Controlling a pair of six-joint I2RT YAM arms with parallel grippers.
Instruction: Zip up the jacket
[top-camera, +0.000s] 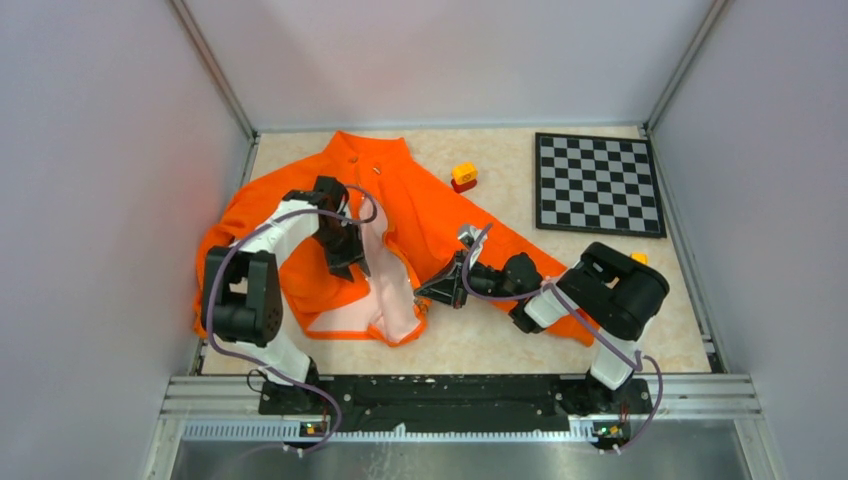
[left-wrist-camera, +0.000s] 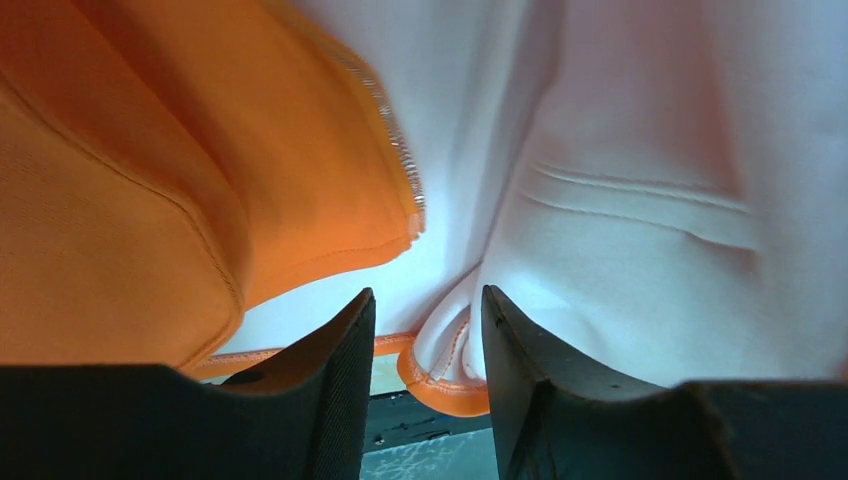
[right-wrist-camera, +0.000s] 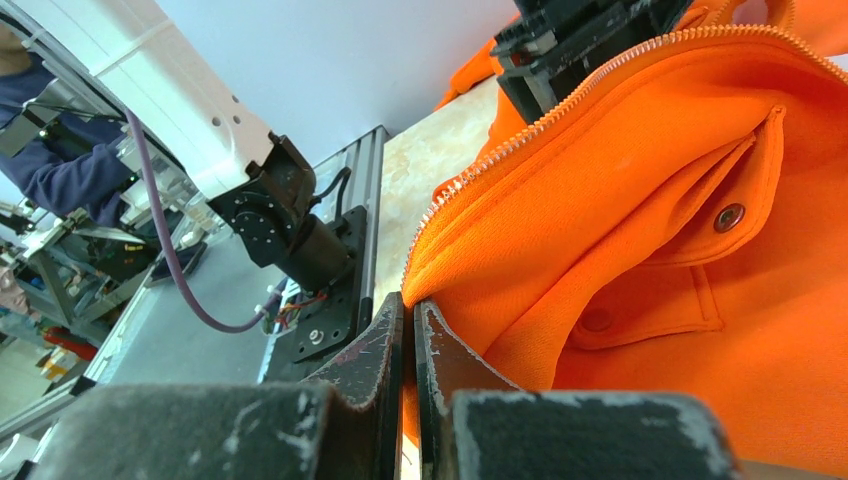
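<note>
Clearly aligning: the right gripper (right-wrist-camera: 410, 305) clamped the jacket's front edge by the zipper, the left gripper (left-wrist-camera: 428, 300) stood apart over the lining (left-wrist-camera: 620, 150); next, the zipper (right-wrist-camera: 560, 110) ends needed mating.

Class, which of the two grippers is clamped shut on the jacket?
The right gripper: its jaws are pinched together on the orange edge of the jacket near the zipper. The left gripper has its jaws apart, white lining between them.

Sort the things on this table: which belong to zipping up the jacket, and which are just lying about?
Belong to the job: orange jacket; left hand, open at the lining; right hand, shut on the jacket's edge.
Lying about: chessboard; yellow and red block.
</note>
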